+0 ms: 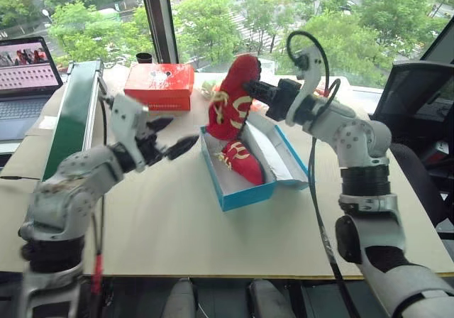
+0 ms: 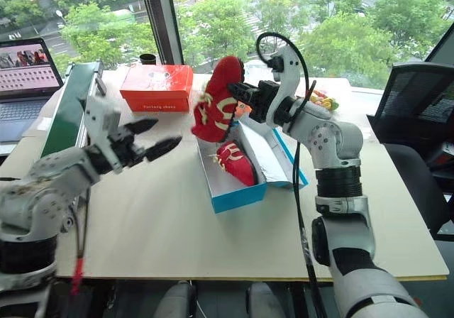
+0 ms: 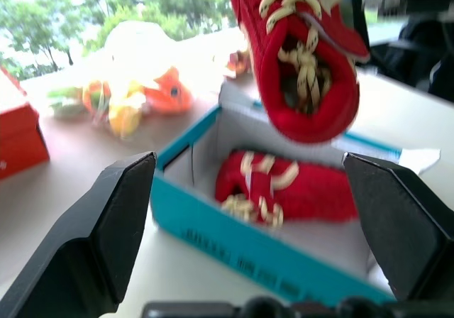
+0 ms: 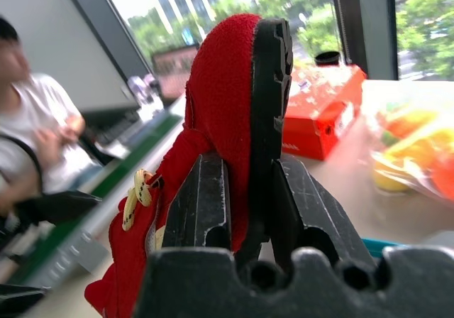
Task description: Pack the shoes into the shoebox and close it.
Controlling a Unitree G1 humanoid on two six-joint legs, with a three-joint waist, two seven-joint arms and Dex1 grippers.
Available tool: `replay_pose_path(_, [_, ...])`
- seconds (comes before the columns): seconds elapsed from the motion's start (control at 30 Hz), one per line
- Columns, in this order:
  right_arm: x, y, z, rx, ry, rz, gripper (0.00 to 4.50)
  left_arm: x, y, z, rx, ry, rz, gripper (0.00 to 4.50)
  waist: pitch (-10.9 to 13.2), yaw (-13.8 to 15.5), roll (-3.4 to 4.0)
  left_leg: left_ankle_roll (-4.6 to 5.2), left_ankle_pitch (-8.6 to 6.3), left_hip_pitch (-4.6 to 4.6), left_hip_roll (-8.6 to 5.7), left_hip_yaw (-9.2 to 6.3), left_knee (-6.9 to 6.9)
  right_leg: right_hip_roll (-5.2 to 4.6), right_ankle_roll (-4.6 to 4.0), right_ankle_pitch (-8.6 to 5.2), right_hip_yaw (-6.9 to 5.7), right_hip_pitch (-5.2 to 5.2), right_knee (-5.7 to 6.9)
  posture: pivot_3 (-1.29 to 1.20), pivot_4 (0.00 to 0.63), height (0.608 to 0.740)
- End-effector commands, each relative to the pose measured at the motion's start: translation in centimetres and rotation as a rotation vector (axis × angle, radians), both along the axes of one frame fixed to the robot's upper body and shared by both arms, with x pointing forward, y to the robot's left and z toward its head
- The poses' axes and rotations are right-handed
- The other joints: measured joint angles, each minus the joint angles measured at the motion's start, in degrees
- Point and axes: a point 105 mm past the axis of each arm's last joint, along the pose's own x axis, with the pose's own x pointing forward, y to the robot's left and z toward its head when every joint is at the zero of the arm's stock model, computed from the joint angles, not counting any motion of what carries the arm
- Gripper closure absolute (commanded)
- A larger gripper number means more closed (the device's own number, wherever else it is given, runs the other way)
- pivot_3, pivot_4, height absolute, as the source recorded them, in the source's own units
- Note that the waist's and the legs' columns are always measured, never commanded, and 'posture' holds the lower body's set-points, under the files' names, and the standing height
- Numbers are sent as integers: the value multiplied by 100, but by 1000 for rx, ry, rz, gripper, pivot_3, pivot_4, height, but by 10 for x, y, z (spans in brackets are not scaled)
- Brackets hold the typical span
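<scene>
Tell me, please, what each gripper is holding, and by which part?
The right gripper pinches one red shoe by its toe end; the left gripper holds nothing.

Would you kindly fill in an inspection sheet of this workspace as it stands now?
Surface: pale tabletop, mostly bare at the near edge.
Job's things: blue shoebox open, lid laid back; one red shoe lies inside; second shoe held above the box.
Clutter: red box at the back; bagged orange-yellow toys behind the shoebox; green board on the left.
Grippers: left gripper open, empty, beside the box; right gripper shut on the second shoe.
Cables: black cable loops along the right arm.
Surroundings: laptop, window with trees, seated person.
</scene>
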Motion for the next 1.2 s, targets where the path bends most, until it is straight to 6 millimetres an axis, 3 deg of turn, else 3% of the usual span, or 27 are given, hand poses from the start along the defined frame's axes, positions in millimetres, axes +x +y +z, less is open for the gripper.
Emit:
replay_pose_path(0.03, [-6,1,14,-40,-77,36,4142,-3,-5,11,2,-62,-3,0,0,-5,0,0,0,0,0,0,2,0,0,0,0,0,2,0,150,739])
replay_pose_path(0.23, [-18,4,1,-132,-25,130,4142,-5,-2,7,11,-55,11,0,0,-15,-1,0,0,3,0,0,1,0,0,0,2,1,4,0,150,739])
replay_pose_path(0.53, [-14,12,-63,-393,3,210,4142,-7,-4,4,15,-54,22,0,0,-14,-2,1,-1,12,0,0,7,0,0,0,1,10,4,0,150,739])
replay_pose_path(0.73, [-5,16,-91,-485,10,216,4142,-6,-4,5,18,-56,30,0,-10,-7,-17,0,-1,38,0,-2,9,0,0,0,-4,42,2,0,150,739])
replay_pose_path(0.8, [-2,17,-99,-513,6,213,3165,-6,-3,4,21,-56,30,0,-10,-15,-18,0,-1,65,0,-2,10,0,2,-1,-5,71,-2,0,150,739])
replay_pose_path(0.93, [6,22,-100,-498,-28,184,1872,-6,-5,4,23,-57,27,0,-10,-6,-18,-1,-1,102,1,-2,5,0,37,-24,-5,102,-5,0,150,739])
replay_pose_path(1.03, [18,31,-75,-391,-113,125,904,-6,-8,4,23,-57,16,0,-10,-14,-18,-1,-1,99,1,-2,6,0,38,-24,-3,101,-5,0,150,739])
replay_pose_path(1.1, [25,36,-48,-287,-180,73,202,-6,-11,3,33,-54,-1,0,-10,-18,-18,-1,-1,99,3,-3,4,2,36,-23,-3,98,-4,0,150,739])
replay_pose_path(1.2, [28,39,-17,-150,-213,29,33,-6,-12,1,62,-54,-18,0,-8,-34,-16,-1,-1,92,2,-2,3,2,2,-2,0,89,1,0,150,739])
